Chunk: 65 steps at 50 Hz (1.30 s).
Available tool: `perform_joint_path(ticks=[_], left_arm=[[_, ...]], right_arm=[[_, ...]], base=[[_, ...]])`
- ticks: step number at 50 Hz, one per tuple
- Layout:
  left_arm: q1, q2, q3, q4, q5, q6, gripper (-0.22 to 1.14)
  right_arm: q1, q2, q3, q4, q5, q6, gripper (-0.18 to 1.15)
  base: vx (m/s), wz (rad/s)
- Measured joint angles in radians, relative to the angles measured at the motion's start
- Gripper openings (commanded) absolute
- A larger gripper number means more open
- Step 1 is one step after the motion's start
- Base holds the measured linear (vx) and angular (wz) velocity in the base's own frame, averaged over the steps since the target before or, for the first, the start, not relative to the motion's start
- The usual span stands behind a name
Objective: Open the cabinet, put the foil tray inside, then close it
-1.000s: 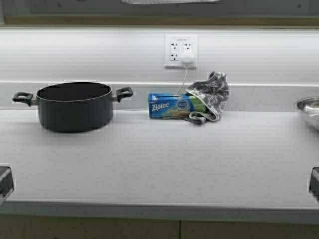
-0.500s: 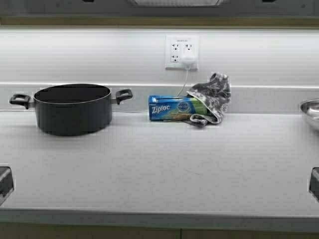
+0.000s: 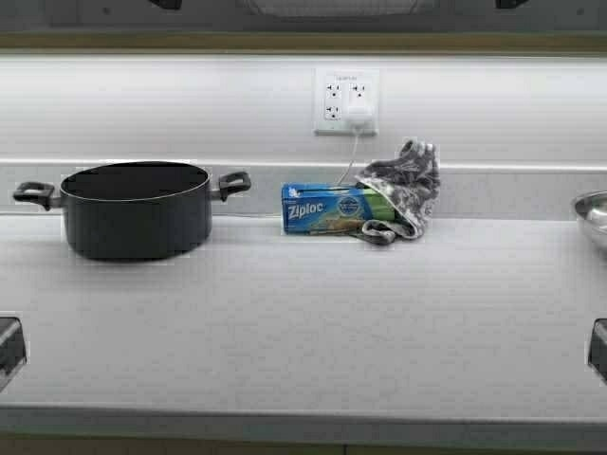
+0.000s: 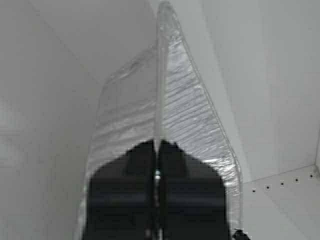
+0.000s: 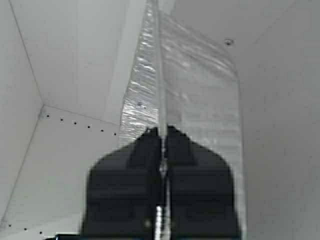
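The foil tray (image 4: 192, 110) is held by its rim between both grippers, inside the cabinet's pale grey interior (image 4: 55, 75). My left gripper (image 4: 156, 145) is shut on the rim at one end. My right gripper (image 5: 162, 131) is shut on the rim of the tray (image 5: 200, 85) at the other end, with the cabinet's walls (image 5: 65, 60) around it. The tray's ribbed side faces each wrist camera. In the high view the tray's lower part and the tips of both grippers show at the top edge. The cabinet doors do not show.
On the white counter (image 3: 303, 322) stand a black pot (image 3: 133, 209) at the left, a blue Ziploc box (image 3: 327, 209) with a grey cloth (image 3: 403, 190) in the middle, and a steel bowl (image 3: 593, 213) at the right edge. A wall outlet (image 3: 346, 100) is behind.
The robot has moved a little closer to the counter: the pot drifts left, the bowl drifts right and the whole scene shifts slightly down in the high view.
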<state>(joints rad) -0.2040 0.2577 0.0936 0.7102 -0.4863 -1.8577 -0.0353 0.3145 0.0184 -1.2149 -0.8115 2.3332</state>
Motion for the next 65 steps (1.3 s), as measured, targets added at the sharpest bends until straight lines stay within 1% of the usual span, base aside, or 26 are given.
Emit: perform_joint_path(ticks=[2,3,4,6,7,12,28,30,32,33,35,36,37,38,41,42,43,44,46,47,48,51,53,58,62,65], left_arm=[[0.000,0.000,0.000,-0.005,-0.002,0.005,0.76],[0.002,0.000,0.000,-0.009,0.006,0.008,0.84],[0.003,0.000,0.002,-0.015,0.009,0.008,0.90],[0.012,0.000,0.003,-0.026,0.011,0.009,1.02],[0.017,0.000,0.003,-0.032,0.011,0.009,1.04],[0.034,0.000,0.009,-0.049,0.012,0.011,1.02],[0.060,-0.031,0.032,-0.054,0.011,0.041,1.01],[0.064,-0.037,0.044,-0.054,0.008,0.054,0.98],[0.069,-0.046,0.060,-0.054,0.003,0.067,0.92],[0.072,-0.052,0.067,-0.054,0.002,0.080,0.88],[0.077,-0.067,0.083,-0.054,0.000,0.112,0.75],[0.080,-0.077,0.089,-0.052,0.000,0.130,0.66],[0.081,-0.087,0.097,-0.054,0.000,0.152,0.56],[0.083,-0.098,0.103,-0.052,0.000,0.176,0.46],[0.084,-0.130,0.123,-0.054,0.003,0.255,0.08],[0.083,-0.143,0.130,-0.052,0.005,0.288,0.00],[0.080,-0.153,0.137,-0.054,0.009,0.322,-0.09],[0.077,-0.166,0.144,-0.052,0.014,0.357,-0.14],[0.067,-0.189,0.153,-0.054,0.026,0.430,-0.13],[0.058,-0.198,0.156,-0.054,0.037,0.476,-0.09],[0.046,-0.207,0.160,-0.054,0.054,0.525,-0.02],[0.011,-0.230,0.161,-0.055,0.133,0.676,0.10],[-0.017,-0.245,0.160,-0.057,0.196,0.764,0.10],[-0.094,-0.272,0.160,-0.084,0.351,0.956,0.05],[-0.120,-0.285,0.170,-0.126,0.391,1.017,0.05],[-0.129,-0.301,0.196,-0.160,0.400,1.035,0.05]], right_arm=[[0.000,0.000,0.000,0.006,0.000,0.000,0.94],[0.000,0.000,0.000,0.009,0.005,0.000,0.98],[-0.002,0.000,0.000,0.015,0.008,0.002,1.00],[-0.012,0.000,0.002,0.025,0.017,0.002,1.01],[-0.020,0.000,0.003,0.028,0.025,0.002,1.01],[-0.040,-0.002,0.023,0.032,0.054,-0.003,1.00],[-0.041,-0.011,0.026,0.026,0.058,-0.008,0.98],[-0.043,-0.011,0.026,0.021,0.055,-0.011,0.96],[-0.046,-0.012,0.026,0.014,0.044,-0.018,0.91],[-0.046,-0.012,0.026,0.008,0.038,-0.023,0.86],[-0.048,-0.015,0.028,-0.005,0.029,-0.040,0.73],[-0.048,-0.020,0.028,-0.011,0.028,-0.052,0.65],[-0.048,-0.025,0.029,-0.015,0.029,-0.066,0.51],[-0.048,-0.032,0.031,-0.023,0.031,-0.084,0.41],[-0.041,-0.064,0.052,-0.037,0.057,-0.163,0.09],[-0.038,-0.078,0.063,-0.038,0.071,-0.198,0.00],[-0.034,-0.092,0.075,-0.040,0.084,-0.236,-0.05],[-0.029,-0.107,0.086,-0.040,0.098,-0.272,-0.07],[-0.017,-0.137,0.110,-0.041,0.138,-0.344,-0.04],[-0.005,-0.153,0.123,-0.041,0.166,-0.382,0.00],[0.005,-0.170,0.135,-0.041,0.190,-0.416,0.04],[0.049,-0.222,0.176,-0.040,0.322,-0.535,0.13],[0.091,-0.261,0.206,-0.041,0.426,-0.618,0.13],[0.192,-0.331,0.256,-0.038,0.650,-0.782,0.07],[0.255,-0.367,0.285,-0.023,0.764,-0.885,0.07],[0.276,-0.383,0.302,0.002,0.798,-0.919,0.07]], base=[[0.01,-0.01],[0.01,-0.01],[0.01,-0.02],[0.01,-0.01],[0.01,-0.01],[0.01,-0.01],[0.00,-0.01],[0.00,0.00],[0.00,0.00],[0.00,0.00],[0.00,0.00],[0.00,0.00],[0.00,0.00],[0.00,0.00],[0.00,0.00],[0.00,0.00],[0.00,0.00],[0.00,0.00],[0.00,0.00],[0.00,0.00],[0.00,0.00],[0.00,0.00],[0.00,0.00],[0.00,0.00],[-0.01,0.00],[-0.02,-0.01]])
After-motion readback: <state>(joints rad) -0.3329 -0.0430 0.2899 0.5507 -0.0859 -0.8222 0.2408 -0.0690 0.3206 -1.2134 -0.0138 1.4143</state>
